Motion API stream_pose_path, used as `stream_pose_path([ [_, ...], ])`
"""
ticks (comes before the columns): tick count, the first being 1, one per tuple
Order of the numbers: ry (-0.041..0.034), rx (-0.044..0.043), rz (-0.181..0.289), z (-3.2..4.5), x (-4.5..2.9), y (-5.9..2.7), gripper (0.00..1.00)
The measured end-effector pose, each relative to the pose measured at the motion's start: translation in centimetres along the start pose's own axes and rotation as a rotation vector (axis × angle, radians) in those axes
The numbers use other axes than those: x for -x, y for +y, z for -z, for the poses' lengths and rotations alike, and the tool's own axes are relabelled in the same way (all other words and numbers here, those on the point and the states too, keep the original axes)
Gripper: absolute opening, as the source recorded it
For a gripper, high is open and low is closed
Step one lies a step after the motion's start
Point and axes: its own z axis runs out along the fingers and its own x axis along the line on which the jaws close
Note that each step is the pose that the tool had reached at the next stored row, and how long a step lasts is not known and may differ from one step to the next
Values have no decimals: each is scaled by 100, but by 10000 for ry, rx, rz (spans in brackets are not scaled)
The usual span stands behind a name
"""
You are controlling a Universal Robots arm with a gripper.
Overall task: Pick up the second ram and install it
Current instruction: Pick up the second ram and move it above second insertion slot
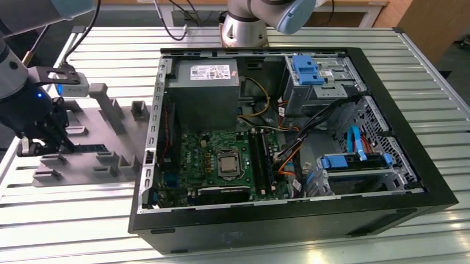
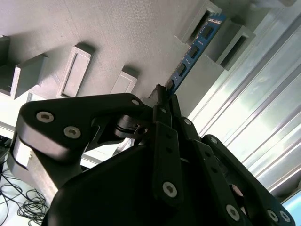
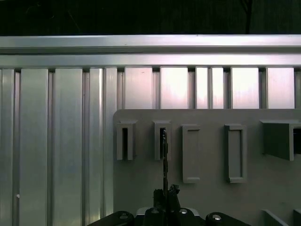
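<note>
Slatted aluminium counter (image 1: 441,104). Open black computer case (image 1: 294,223) lies on it, side panel off.

- Inside the case: green motherboard (image 1: 202,159) with silver processor (image 1: 229,164), grey power supply (image 1: 204,93), loose cable bundles, blue drive brackets (image 1: 305,69).
- Beyond the case: base of another robot arm (image 1: 245,30).
- Beside the case, on the exterior view's left: grey fixture plate (image 1: 85,127) with slotted blocks.
- Taller grey blocks (image 1: 110,107) and the case's metal side wall stand between the plate's outer part and the motherboard.

End effector (image 1: 45,140) is low over the plate's side farthest from the case. Its black fingers are clenched on one end of the second ram (image 2: 195,47), seen in both wrist views.

Second ram:
- Held on edge outside the case, just above the plate (image 1: 94,147).
- Its free end is clear of the blocks' slots.
- In the second wrist view, a bluish-green strip with a row of dark chips.
- In the first wrist view, edge-on, a thin dark line (image 3: 164,165) running from the end effector (image 3: 165,192).
</note>
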Motion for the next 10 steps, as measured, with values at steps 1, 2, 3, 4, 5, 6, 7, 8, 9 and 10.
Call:
stream_pose_path([
  [1,0,-1,0,4,0,0,14],
  [2,0,0,1,9,0,0,14],
  [3,-1,0,0,14,0,0,14],
  [4,-2,-3,0,16,0,0,14],
  [5,-2,-2,0,19,0,-1,14],
  [6,0,-1,0,23,0,0,14],
  [7,0,0,1,28,0,0,14],
  [8,-1,-1,0,31,0,0,14],
  [9,-1,-1,0,35,0,-1,14],
  [10,-1,0,0,40,0,-1,14],
])
